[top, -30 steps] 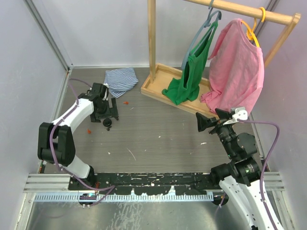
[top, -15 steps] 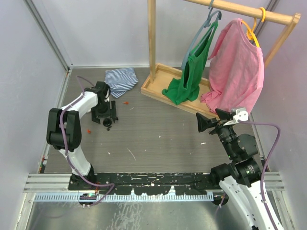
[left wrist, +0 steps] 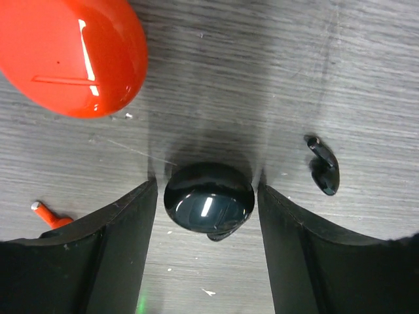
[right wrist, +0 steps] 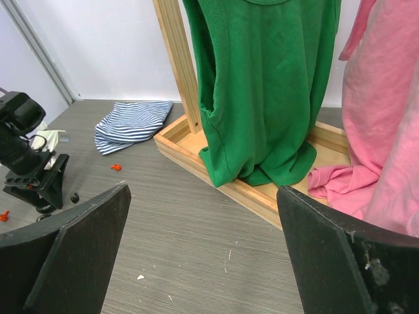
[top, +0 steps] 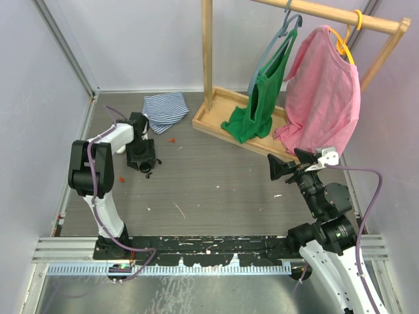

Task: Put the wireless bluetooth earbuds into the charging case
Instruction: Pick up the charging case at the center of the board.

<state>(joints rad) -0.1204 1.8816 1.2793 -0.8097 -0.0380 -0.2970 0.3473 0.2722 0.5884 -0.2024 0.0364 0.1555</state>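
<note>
Left fingers (left wrist: 111, 255), matte black, stand open on either side of the black case (left wrist: 208, 204). The case is a glossy round puck at lower centre, with a sliver of grey, streaky desk (left wrist: 262, 65) showing at each side. Right of it lies the black earbud (left wrist: 323, 167), a shiny bean with its long axis near vertical. An orange earbud (left wrist: 47, 214) peeks out lower left, slanting toward the upper left. A glossy orange case (left wrist: 72, 55) fills the upper left. Right fingers (right wrist: 78, 255) gape wide, holding nothing.
</note>
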